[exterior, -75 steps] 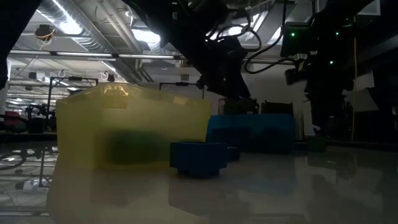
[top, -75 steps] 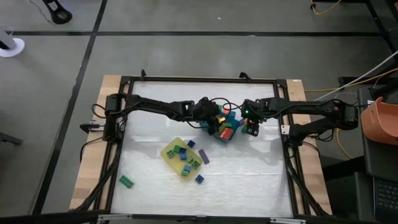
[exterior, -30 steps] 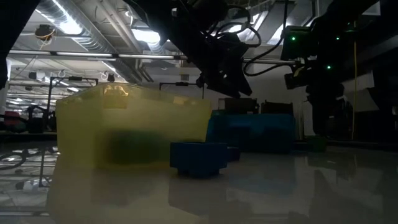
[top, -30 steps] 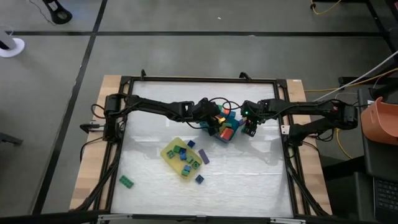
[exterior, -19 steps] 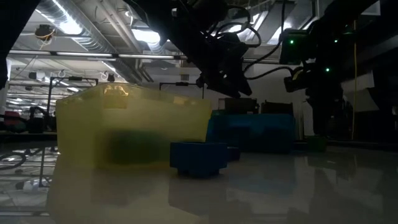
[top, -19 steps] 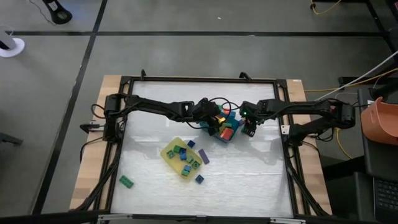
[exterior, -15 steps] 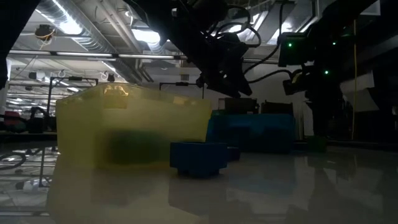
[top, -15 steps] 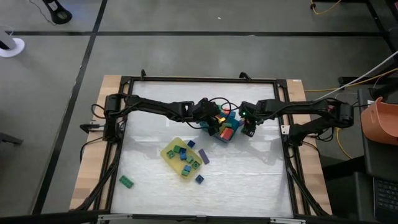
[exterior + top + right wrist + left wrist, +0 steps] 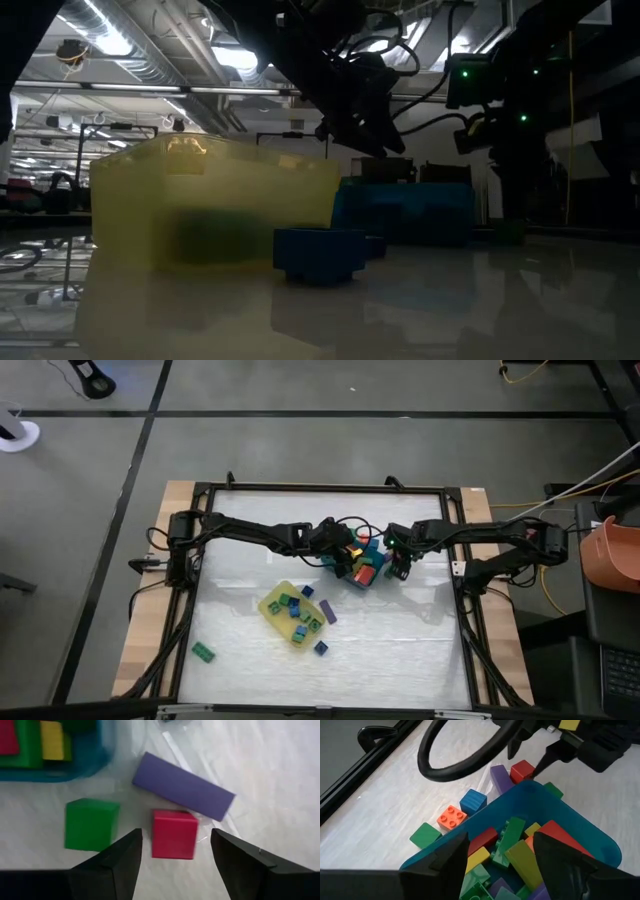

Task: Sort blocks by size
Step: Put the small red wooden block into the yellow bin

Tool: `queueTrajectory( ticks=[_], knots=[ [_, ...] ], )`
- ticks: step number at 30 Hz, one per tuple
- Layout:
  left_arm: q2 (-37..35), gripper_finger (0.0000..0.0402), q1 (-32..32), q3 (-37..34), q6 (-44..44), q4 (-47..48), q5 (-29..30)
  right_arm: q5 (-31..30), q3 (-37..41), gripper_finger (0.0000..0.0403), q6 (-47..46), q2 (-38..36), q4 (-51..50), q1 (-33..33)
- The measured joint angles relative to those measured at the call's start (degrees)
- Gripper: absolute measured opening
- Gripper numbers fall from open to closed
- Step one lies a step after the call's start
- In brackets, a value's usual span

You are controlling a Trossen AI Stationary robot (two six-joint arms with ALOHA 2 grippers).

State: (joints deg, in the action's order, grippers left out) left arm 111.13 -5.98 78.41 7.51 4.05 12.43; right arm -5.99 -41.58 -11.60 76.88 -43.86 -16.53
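The teal-blue tray [image 9: 570, 817] holds several blocks in green, yellow and red. My left gripper [image 9: 502, 865] hovers open over them, touching none. Beside the tray on the table lie an orange block [image 9: 451, 816], a blue one [image 9: 473, 801] and a green one [image 9: 425, 835]. At the tray's right corner lie a red cube [image 9: 174, 834], a purple bar [image 9: 183, 793] and a green cube [image 9: 91, 824]. My right gripper [image 9: 175, 851] points down, open, over the red cube, one finger on either side of it and clear of it.
The yellow tray [image 9: 290, 612] with several small blocks sits nearer the front, with a purple bar [image 9: 328, 611] at its edge. A blue block [image 9: 320, 647] and a green block [image 9: 203, 651] lie loose near the front. A black frame [image 9: 460, 590] rims the table.
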Motion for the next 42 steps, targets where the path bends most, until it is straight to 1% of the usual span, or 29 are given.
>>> queueTrajectory(
  ticks=[5,13,16,21,25,30,35,38,42],
  knots=[
    [0.0,0.021,0.0,0.0,0.0,0.0,0.0,1.0,0.0,0.0237,-0.1,0.8,-0.5,0.0],
    [-0.1,0.021,0.1,0.0,-0.3,0.2,0.0,0.8,0.1,0.0231,0.0,4.9,0.4,0.0],
    [-1.0,0.021,0.4,0.0,-2.2,0.5,0.0,0.8,0.1,0.0205,1.2,5.9,0.8,0.0],
    [-3.7,0.021,0.7,0.0,-4.9,2.3,0.1,0.9,0.0,0.0136,1.6,6.0,1.7,0.0],
    [-6.6,0.021,0.7,0.0,-4.0,5.0,0.1,1.1,-0.3,0.0131,1.6,6.0,1.5,0.0],
    [-11.0,0.021,0.7,0.0,-3.5,8.9,0.0,1.6,-4.1,0.0132,1.5,6.0,-6.8,0.0],
    [-15.2,0.021,0.7,0.0,-3.5,14.4,0.0,1.7,-10.1,0.0145,1.7,6.0,-17.6,0.4],
    [-17.8,0.021,0.7,0.0,-3.4,20.8,0.0,2.7,-13.8,0.0137,2.9,6.0,-21.7,1.8],
    [-21.1,0.021,1.0,0.0,-0.6,32.3,-0.1,6.9,-19.1,0.0135,3.3,5.9,-23.5,5.0]
  ],
)
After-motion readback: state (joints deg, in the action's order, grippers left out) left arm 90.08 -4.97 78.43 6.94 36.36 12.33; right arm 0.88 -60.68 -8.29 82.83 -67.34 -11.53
